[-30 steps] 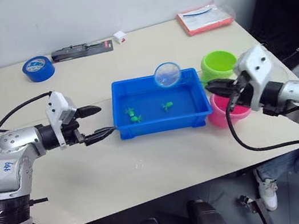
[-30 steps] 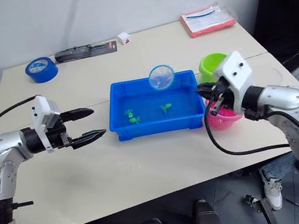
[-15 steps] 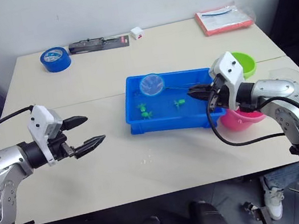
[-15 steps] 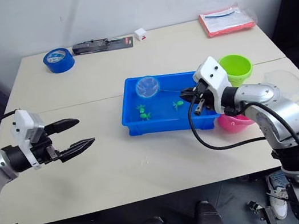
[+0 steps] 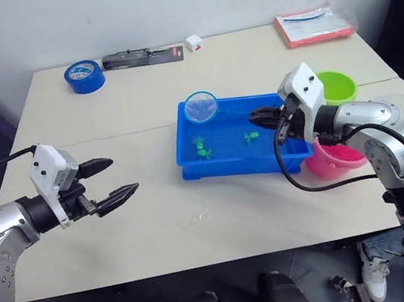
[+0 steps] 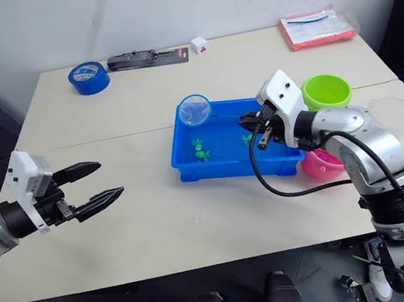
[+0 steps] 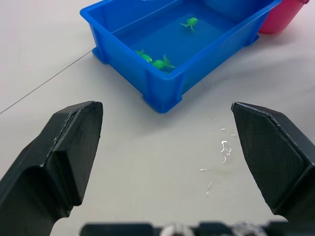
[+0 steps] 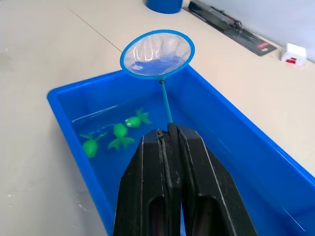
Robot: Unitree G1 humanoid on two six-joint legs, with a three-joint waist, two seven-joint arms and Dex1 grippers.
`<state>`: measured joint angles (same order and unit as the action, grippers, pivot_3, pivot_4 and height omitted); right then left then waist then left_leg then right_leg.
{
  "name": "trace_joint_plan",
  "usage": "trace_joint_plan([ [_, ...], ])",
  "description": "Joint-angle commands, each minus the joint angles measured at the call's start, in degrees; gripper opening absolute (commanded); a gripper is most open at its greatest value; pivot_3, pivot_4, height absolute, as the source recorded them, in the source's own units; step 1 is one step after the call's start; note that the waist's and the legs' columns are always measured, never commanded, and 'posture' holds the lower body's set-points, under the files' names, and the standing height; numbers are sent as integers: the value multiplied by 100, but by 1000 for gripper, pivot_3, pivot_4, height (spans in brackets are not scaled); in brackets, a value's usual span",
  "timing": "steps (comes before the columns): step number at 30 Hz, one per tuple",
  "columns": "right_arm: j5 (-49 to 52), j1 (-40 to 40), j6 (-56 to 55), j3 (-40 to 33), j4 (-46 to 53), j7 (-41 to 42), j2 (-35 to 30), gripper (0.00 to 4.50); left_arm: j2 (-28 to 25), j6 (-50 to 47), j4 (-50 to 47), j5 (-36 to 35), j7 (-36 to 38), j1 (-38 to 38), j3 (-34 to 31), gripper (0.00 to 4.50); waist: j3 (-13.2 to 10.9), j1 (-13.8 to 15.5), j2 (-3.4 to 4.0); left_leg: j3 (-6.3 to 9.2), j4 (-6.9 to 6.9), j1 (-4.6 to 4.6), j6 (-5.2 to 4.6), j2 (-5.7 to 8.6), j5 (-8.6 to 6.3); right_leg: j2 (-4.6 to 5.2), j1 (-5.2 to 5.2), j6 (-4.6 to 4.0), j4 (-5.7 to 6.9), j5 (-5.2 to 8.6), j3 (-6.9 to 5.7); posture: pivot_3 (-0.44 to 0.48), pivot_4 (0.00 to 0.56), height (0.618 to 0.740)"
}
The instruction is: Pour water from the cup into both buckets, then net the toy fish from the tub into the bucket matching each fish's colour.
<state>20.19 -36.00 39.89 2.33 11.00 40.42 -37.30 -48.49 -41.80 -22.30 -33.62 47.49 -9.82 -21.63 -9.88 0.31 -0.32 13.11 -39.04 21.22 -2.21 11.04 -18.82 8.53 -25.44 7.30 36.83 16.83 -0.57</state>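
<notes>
While the left gripper [image 5: 113, 179] hangs over bare table [image 5: 197, 214] well to the left of the tub [image 5: 196, 160], its two black fingers [image 7: 69, 142] are spread wide with nothing between them. A few drops of water [image 7: 224, 147] lie on the tabletop just ahead of it.

Further in, the right gripper [image 5: 261, 118] reaches over the tub's right end, its fingers pressed tight together on the thin handle of the net [image 8: 157, 53]. The handle runs from the fingertips across the tub to the blue hoop, which sits raised above the tub's far left corner, with its mesh clear of the water. Down in the shallow water three green fish [image 8: 118, 135] lie near the left half of the tub: two close together, and a third a little apart toward the right.

Beside the tub's right end, the pink bucket [image 5: 337, 162] stands partly hidden behind the right arm. The green bucket [image 5: 335, 87] stands just behind it. A clear cup [image 6: 395, 113] stands to the right of the buckets, near the table's edge.

At the back of the table are a blue tape roll [image 5: 84, 75], a black packaged tool [image 5: 140, 57], a small white box [image 5: 194, 42] and an orange folder [image 5: 314, 25].
</notes>
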Motion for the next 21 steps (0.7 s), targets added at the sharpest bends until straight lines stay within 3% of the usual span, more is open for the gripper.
trace_joint_plan([
  [1,-11,-255,212,-168,120,-128,-57,775,-119,27,-121,-118,-7,-13,-186,4500,0,0,0,-22,0,-1,0,-11,-3,0,-3,6,-6,-3,12,0,150,740],
  [13,603,-719,2961,-406,228,213,-1532,775,-31,33,61,-156,-40,-193,86,4500,-2,-5,3,-122,5,-14,24,-110,-45,-92,-28,46,-45,-28,100,0,150,740],
  [21,1002,-1223,4088,-109,160,500,-1904,775,22,119,153,-110,0,-289,257,4500,-2,-8,4,-147,5,-16,23,-123,-51,-104,-30,51,-84,-37,109,0,150,740],
])
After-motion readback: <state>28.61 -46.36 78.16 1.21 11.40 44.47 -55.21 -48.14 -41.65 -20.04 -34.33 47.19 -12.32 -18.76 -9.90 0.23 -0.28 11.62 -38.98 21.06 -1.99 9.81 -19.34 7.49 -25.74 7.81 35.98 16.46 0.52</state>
